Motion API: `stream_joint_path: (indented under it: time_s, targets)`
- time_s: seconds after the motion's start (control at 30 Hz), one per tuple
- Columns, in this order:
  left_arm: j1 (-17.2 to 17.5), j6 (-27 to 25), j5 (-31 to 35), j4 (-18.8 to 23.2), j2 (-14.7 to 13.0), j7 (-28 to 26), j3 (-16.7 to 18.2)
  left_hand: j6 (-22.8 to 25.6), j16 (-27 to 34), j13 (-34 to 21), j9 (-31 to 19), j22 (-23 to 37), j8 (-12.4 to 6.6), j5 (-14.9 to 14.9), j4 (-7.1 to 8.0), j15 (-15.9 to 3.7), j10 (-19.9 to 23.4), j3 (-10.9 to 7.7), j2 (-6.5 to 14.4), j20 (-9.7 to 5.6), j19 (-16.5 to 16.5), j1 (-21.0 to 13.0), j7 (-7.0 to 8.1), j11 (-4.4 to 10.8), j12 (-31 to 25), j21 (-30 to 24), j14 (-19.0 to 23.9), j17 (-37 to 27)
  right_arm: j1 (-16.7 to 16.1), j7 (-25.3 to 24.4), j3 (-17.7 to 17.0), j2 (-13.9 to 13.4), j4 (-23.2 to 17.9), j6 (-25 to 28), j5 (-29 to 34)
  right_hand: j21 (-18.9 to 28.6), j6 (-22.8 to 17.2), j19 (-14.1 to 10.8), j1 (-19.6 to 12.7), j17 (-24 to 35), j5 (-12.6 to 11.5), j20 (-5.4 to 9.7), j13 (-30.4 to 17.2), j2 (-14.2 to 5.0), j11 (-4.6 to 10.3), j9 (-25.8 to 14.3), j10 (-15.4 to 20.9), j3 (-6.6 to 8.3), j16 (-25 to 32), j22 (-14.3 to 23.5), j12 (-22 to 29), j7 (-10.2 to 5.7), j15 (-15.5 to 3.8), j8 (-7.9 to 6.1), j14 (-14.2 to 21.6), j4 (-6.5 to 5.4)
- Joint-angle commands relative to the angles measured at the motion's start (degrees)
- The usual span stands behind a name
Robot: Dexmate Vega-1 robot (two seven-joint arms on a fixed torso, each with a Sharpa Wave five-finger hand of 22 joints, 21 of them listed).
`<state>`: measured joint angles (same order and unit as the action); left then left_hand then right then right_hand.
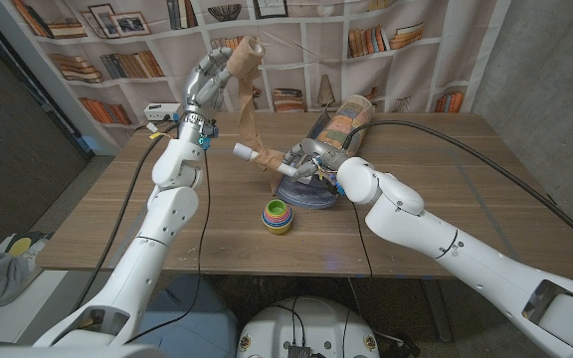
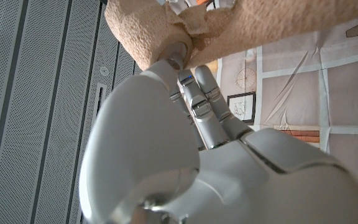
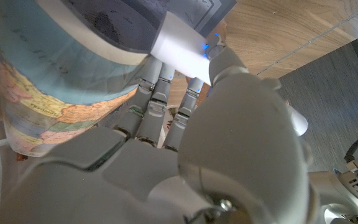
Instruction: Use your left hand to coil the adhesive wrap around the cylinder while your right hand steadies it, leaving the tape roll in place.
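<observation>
Now we see the left hand (image 1: 207, 82) gripping a tan crepe tape roll (image 1: 246, 55) above the wooden table (image 1: 485, 189); the right hand (image 1: 311, 164) grips a white plastic cylinder (image 1: 250, 153) w/ tan wrap.

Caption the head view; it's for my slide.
Left hand lifts the tan wrap roll while right hand steadies the cylinder.

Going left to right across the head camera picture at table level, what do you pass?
Left hand holding the wrap roll → white cylinder → stacked colored cups → right hand
</observation>
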<state>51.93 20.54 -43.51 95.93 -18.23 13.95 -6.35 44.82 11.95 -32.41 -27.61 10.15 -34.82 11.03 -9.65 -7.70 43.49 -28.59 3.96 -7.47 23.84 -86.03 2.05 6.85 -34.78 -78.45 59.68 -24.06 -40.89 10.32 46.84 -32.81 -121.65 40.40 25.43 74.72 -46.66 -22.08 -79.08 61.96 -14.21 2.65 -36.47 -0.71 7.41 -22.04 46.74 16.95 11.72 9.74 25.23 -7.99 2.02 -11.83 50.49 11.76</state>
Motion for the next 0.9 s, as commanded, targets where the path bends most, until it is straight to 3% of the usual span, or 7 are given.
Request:
stream_joint_path:
  time_s: [0.03, 0.9]
  targets:
    - [1.01, -0.89, -1.32, 1.15, -0.78, 0.92, 0.43, -0.20, 0.48, -0.02, -0.08, 0.15, -0.51, 0.31, -0.03, -4.58, 0.15, -0.06, 0.49, 0.12, 0.24, 0.00, 0.01, 0.33, -0.62, -0.35, 4.82, -0.16, 0.38, -0.86, -0.72, 0.15, 0.98, -0.99, -2.44, -0.14, -0.09, -0.54, -0.23, 0.11, -0.46, 2.76, -0.20, -0.56, 2.35, 0.02, 2.87, 7.55, 0.26, 0.13, 0.37, 0.36, -15.77, 0.13, 9.40, -2.41]
    - [2.78, -1.07, -3.11, 3.14, -2.19, 4.78, 0.51, -0.24, 0.50, 0.10, -0.01, 0.14, -0.72, 0.33, -0.03, -4.58, 0.09, -0.08, 0.52, 0.09, 0.27, -0.01, 0.02, 0.19, -0.71, -0.36, 4.87, -0.14, -0.35, -2.49, -2.01, -0.86, -0.72, -0.42, -4.58, -0.19, 0.05, -0.63, -0.25, 0.14, -0.60, 2.71, -0.15, -0.52, 2.31, 0.06, 2.85, 7.64, 0.35, 0.13, 0.44, 0.45, -15.78, 0.18, 9.61, -2.39]
